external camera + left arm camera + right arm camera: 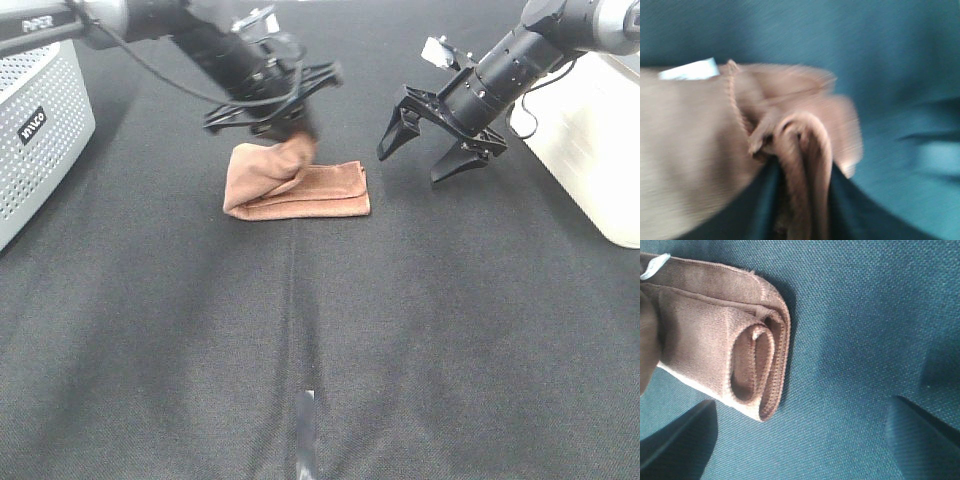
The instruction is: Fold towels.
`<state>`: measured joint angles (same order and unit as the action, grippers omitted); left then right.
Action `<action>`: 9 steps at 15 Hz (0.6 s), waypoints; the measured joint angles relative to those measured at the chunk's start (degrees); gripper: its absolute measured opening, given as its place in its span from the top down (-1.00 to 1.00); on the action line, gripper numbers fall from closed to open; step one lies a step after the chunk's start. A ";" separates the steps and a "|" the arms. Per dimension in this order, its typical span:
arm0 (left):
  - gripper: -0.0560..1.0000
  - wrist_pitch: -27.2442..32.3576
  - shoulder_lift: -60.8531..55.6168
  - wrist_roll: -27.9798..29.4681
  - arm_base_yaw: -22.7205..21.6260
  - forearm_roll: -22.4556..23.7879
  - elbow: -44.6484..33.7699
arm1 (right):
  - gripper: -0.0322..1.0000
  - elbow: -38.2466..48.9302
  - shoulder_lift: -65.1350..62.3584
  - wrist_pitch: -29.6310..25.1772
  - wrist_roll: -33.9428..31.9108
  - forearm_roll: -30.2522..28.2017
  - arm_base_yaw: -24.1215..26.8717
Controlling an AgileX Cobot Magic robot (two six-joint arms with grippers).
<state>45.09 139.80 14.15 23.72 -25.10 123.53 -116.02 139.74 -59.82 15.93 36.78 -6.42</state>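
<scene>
The brown towel (318, 190) lies folded in a thick strip on the black cloth, left of the middle. My left gripper (290, 128) is shut on the towel's left part and holds that fold lifted above the rest. The blurred left wrist view shows the towel (695, 150) pinched between the dark fingers (760, 210), with its white tag (690, 70) at one edge. My right gripper (432, 158) is open and empty, just right of the towel's right end. The right wrist view shows the towel's rolled end (715, 350), the tag (652, 267) and both spread fingertips (680, 440).
A white perforated basket (40, 130) stands at the left edge. A white box (590, 140) stands at the right edge behind my right arm. A short strip of tape (307, 430) lies on the black cloth (450, 330) near the front.
</scene>
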 joint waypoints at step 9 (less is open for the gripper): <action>-0.22 -0.80 0.11 -4.76 -5.56 -7.91 9.57 | -0.71 0.00 0.00 -4.13 3.67 12.83 0.00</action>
<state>44.29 139.92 9.40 18.16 -33.00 133.10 -116.02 139.74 -63.94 19.60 49.62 -6.42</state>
